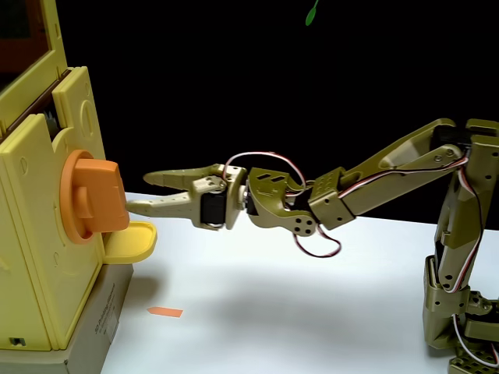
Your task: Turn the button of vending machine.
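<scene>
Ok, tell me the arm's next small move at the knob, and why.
Probably ease the hand forward so both fingers straddle the thick bar of the large orange plastic knob. The hand is open; the lower finger seems to reach the bar, while the upper fingertip is still short of it.

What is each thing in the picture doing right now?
Gripper: open, one finger tip by the knob's bar, the other raised and apart from it.
Knob: on the machine's front, bar upright, not clamped.
Toy machine: upright on a grey box.
Yellow tray: sticks out below the knob; nothing seen in it.
Orange scrap: flat on the white table.
</scene>
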`<move>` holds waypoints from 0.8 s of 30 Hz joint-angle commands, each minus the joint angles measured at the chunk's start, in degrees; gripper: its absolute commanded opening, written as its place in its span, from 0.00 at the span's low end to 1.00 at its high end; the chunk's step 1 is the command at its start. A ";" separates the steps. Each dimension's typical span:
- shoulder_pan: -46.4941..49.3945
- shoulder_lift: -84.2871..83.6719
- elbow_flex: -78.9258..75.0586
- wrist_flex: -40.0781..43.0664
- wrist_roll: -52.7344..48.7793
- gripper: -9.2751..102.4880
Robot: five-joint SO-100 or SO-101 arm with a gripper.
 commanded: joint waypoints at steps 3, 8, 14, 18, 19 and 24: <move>-0.44 -2.72 -5.98 -1.67 -0.79 0.38; -1.76 -5.36 -7.91 -2.37 -1.14 0.37; -3.16 -7.29 -10.55 -2.55 -2.55 0.34; -3.69 -8.44 -12.30 -2.81 -3.08 0.33; -3.78 -8.79 -12.66 -2.99 -3.25 0.33; -4.13 -10.81 -14.50 -3.08 -5.19 0.31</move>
